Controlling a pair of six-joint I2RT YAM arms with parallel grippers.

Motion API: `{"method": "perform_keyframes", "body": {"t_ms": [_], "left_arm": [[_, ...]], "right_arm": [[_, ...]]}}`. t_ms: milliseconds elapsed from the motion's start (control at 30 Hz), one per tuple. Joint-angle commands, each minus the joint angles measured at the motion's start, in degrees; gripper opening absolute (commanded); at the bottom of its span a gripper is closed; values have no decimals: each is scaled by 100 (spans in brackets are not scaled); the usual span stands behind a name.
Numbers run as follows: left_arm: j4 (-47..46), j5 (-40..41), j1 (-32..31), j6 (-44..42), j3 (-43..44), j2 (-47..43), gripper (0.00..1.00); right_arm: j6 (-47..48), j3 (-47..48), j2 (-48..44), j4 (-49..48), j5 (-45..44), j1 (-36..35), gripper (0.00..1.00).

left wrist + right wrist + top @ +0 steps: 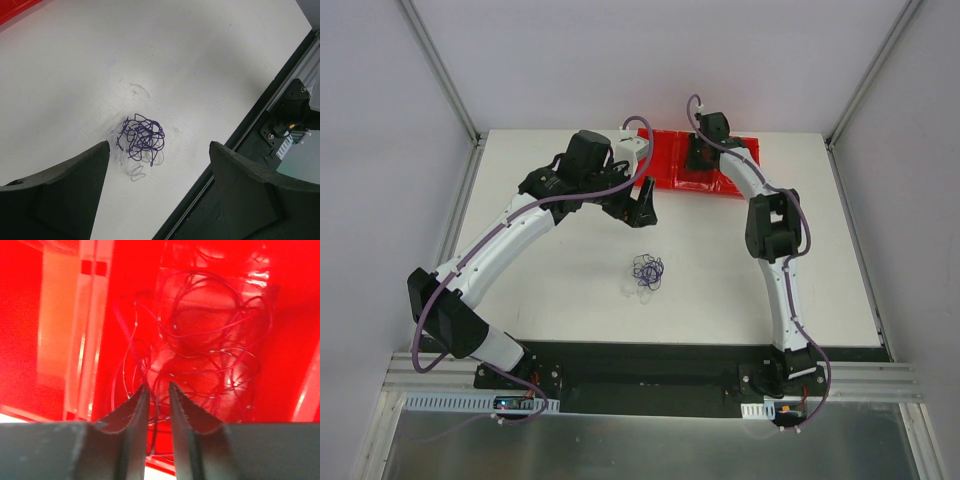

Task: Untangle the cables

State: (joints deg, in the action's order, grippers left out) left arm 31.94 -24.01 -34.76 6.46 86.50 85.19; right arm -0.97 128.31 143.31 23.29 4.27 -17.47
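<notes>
1. Left jaws: spread wide, holding nothing, hanging above the clump [142, 139] of cables. The clump sits on the white tabletop [210, 60], roughly midway between the two arms.
2. Right jaws: nearly together, just a sliver of gap. A thin strand of the red cable [215, 335] runs down toward that gap, but I can't tell whether it's pinched or just passing behind the tips. The rest of it lies in loose loops in the red tray [60, 340] at the far edge.
3. My read: red is out of the knot, leaving the purple cable [146, 134] tangled with the white cable [136, 172].
4. How I'd play it: bring the left jaws down on one outer loop. The white one poking out at the clump's edge looks easiest (purple is the dense core). Pinch a single strand, not the ball, and lift slowly. I'd bring the right arm over to pin the rest, otherwise the whole clump probably rides up.
5. Writing: no brand or label I can read in any view.
</notes>
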Motion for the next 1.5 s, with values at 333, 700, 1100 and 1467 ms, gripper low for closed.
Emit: {"method": "perform_keyframes", "body": {"t_ms": [333,700,1100,1467], "left_arm": [[-127,-174,57,49,16,-81,80],[-127,-104,57,40,-1,-73,80],[-189,-359,57,303,-28,261,75],[-250,-192,57,444,-107,446,68]], "right_arm": [[440,-104,-1656,817,-164,42,62],[414,-1612,-2982,933,11,-45,77],[-913,-6448,-6084,-651,1050,-1064,77],[-651,-8058,-8861,-124,-934,-1276,73]]}}
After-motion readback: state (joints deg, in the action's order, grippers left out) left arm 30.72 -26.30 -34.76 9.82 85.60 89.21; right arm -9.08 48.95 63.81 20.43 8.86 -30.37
